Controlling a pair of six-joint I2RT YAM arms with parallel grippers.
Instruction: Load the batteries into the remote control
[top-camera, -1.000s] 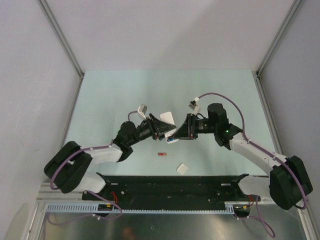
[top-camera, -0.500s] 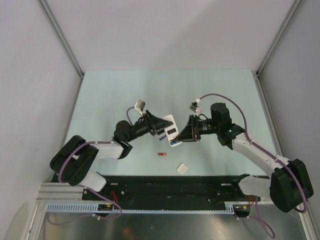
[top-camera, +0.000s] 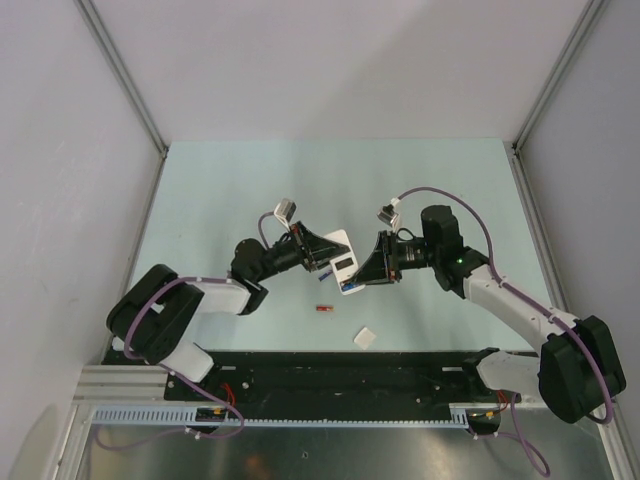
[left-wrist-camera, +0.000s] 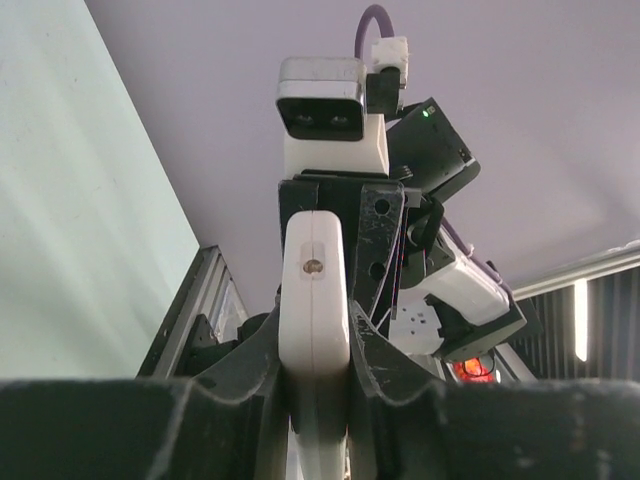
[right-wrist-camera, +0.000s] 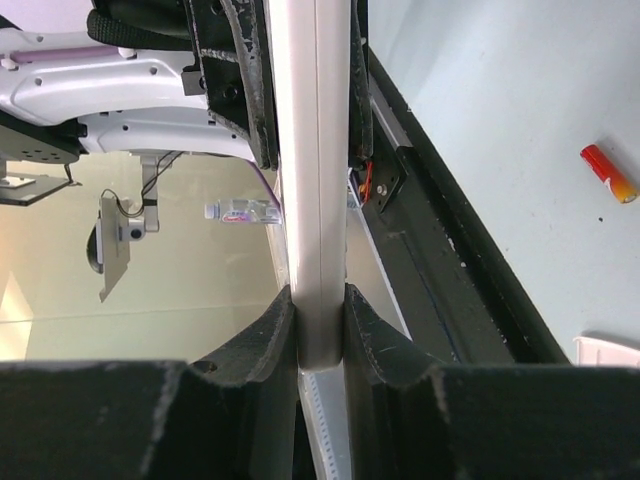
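The white remote control (top-camera: 345, 265) hangs in the air above the table's middle, held from both sides. My left gripper (top-camera: 326, 258) is shut on its left end; in the left wrist view the remote control (left-wrist-camera: 315, 290) stands edge-on, pinched by the left gripper (left-wrist-camera: 318, 350). My right gripper (top-camera: 366, 270) is shut on the other end, and the right gripper (right-wrist-camera: 320, 305) clamps the remote control (right-wrist-camera: 318, 180) by its broad faces. A speck of blue shows at the remote's near end. A red battery (top-camera: 323, 310) (right-wrist-camera: 608, 172) lies on the table below.
A small white cover piece (top-camera: 366, 337) (right-wrist-camera: 610, 350) lies on the pale green table (top-camera: 220, 190) near the front, right of the red battery. The black base rail (top-camera: 340, 370) runs along the near edge. Grey walls enclose the sides and back.
My left gripper has shut on the remote's left end. The right gripper has kept its hold, and the remote shifted slightly right.
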